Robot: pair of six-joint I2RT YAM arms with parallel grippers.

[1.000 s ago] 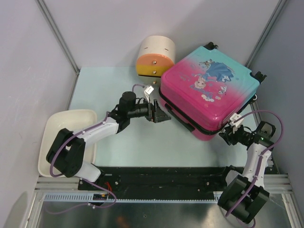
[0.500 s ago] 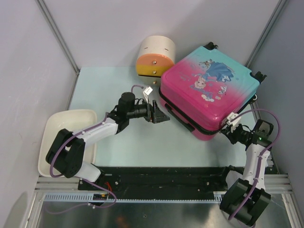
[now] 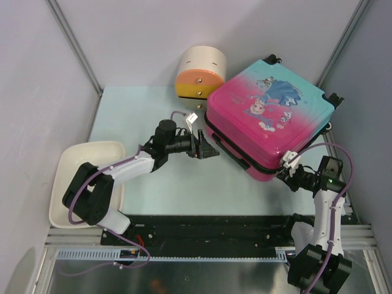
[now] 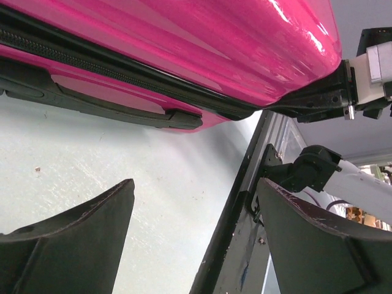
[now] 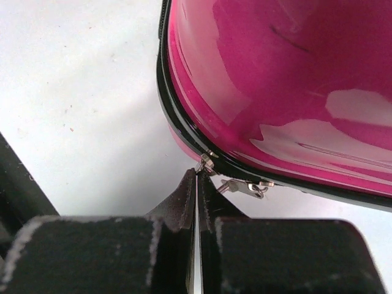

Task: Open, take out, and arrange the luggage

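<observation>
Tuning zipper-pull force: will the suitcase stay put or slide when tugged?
The luggage lies flat on its broad side, so tipping or rolling seems unlikely. Its glossy shell looks stiff and slick; with the left gripper off it, a tug at the zipper pull may slide it.

lab cell: grey panels (image 3: 122, 37), aluminium rails (image 3: 214, 244)

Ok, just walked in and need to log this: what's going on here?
The closed pink-and-teal hard-shell suitcase is about to be unzipped, it seems. The right tool is pinched shut at a small metal zipper pull on the near corner. The left tool hangs open facing the black side handle, touching nothing.
</observation>
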